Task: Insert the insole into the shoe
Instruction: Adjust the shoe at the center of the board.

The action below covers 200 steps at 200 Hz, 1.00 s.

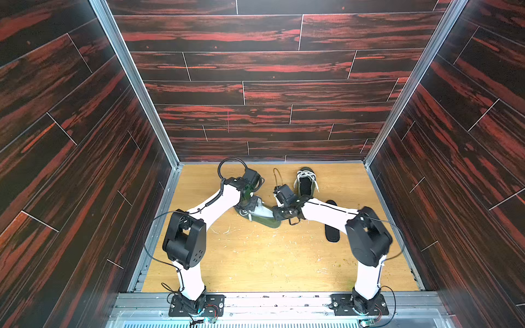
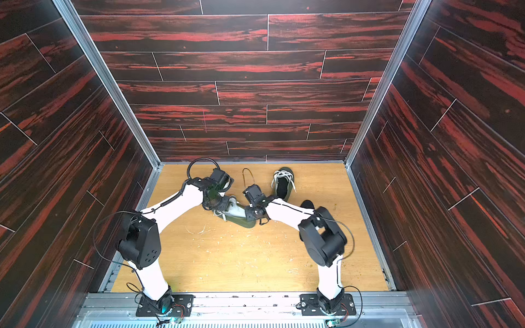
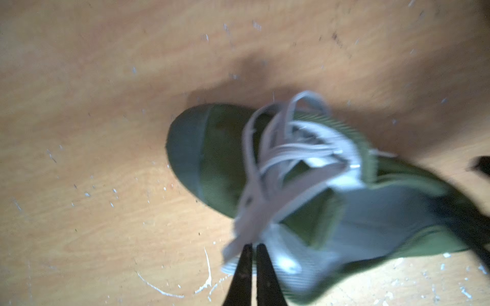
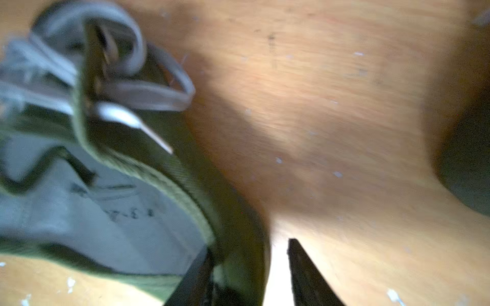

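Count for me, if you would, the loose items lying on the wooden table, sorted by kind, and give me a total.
Green shoes: 2, the nearer one and the farther one
Loose black insoles: 1, partly hidden
Total: 3

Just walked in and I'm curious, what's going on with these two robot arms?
Both arms are working on a green shoe. The left claw is shut on its white laces; the right claw, open, straddles the heel rim. The black insole lies on the table under the right arm, not yet inserted.
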Each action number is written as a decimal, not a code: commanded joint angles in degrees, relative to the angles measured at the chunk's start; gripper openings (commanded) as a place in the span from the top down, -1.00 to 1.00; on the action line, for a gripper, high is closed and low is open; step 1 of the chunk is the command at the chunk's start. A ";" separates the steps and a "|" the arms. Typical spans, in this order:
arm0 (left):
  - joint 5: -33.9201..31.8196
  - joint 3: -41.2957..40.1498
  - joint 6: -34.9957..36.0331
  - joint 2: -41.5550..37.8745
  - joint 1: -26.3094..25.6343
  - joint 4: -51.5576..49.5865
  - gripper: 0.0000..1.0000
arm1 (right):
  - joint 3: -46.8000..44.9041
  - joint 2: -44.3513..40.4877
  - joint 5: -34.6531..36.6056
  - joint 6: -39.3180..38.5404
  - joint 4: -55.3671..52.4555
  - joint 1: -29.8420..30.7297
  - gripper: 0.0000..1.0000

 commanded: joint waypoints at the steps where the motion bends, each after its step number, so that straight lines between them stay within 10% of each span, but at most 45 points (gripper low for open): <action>1: 0.33 -0.64 -1.18 -2.18 0.31 -0.63 0.75 | -1.65 -2.33 0.20 -0.01 -1.82 -0.84 0.18; 51: 6.64 -0.46 -1.49 -4.18 0.11 0.19 -0.12 | 1.14 -1.97 -3.15 0.53 -2.53 -0.89 0.34; 97: 0.74 0.05 -0.62 -4.80 -3.09 -1.38 -0.64 | 4.04 0.15 -3.93 0.18 -2.72 -0.12 -0.15; 200: -10.12 5.66 1.98 6.99 -6.20 -3.03 -0.55 | 6.52 7.00 -3.11 1.00 -2.41 -0.59 -0.10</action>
